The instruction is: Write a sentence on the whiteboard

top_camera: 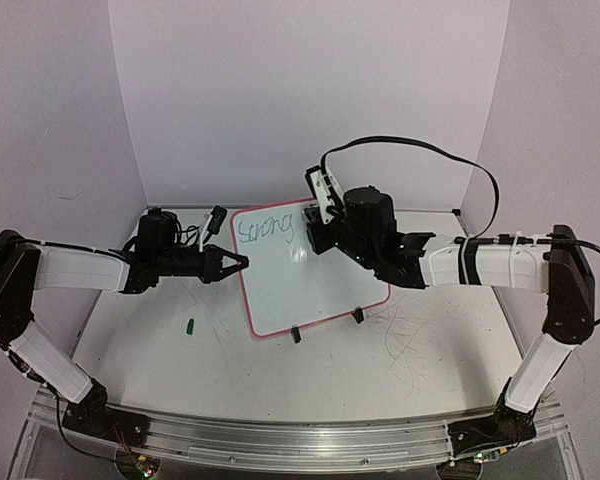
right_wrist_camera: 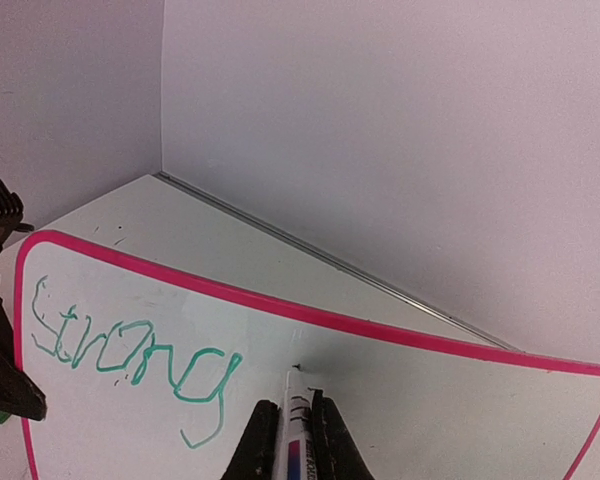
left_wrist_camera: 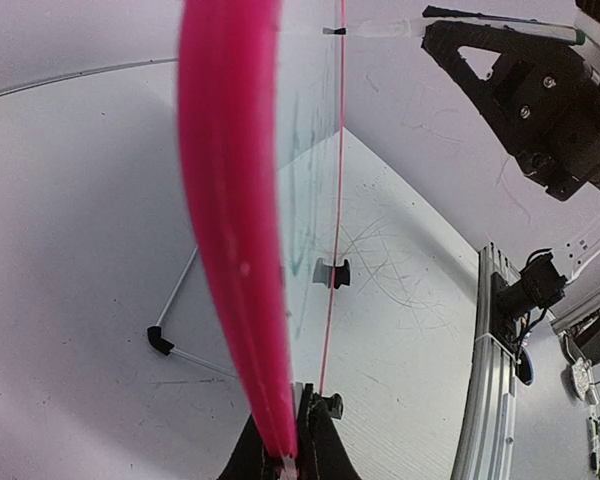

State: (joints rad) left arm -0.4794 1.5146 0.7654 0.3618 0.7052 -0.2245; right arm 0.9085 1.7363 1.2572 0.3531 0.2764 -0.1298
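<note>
Whiteboard (top_camera: 315, 285), glossy, round-cornered, pink-rimmed, carries looping green lettering (right_wrist_camera: 130, 355) "Strong".

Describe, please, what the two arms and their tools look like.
Both arms have white link shells with black joints and black bases: the left arm, the right arm. A black cable loops above the right arm's wrist. The left tool and right tool have dark, tapering fingers.

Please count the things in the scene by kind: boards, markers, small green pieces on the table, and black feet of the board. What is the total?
Whiteboard: 1
Marker: 1
Green piece: 1
Black feet: 2
Total: 5
</note>
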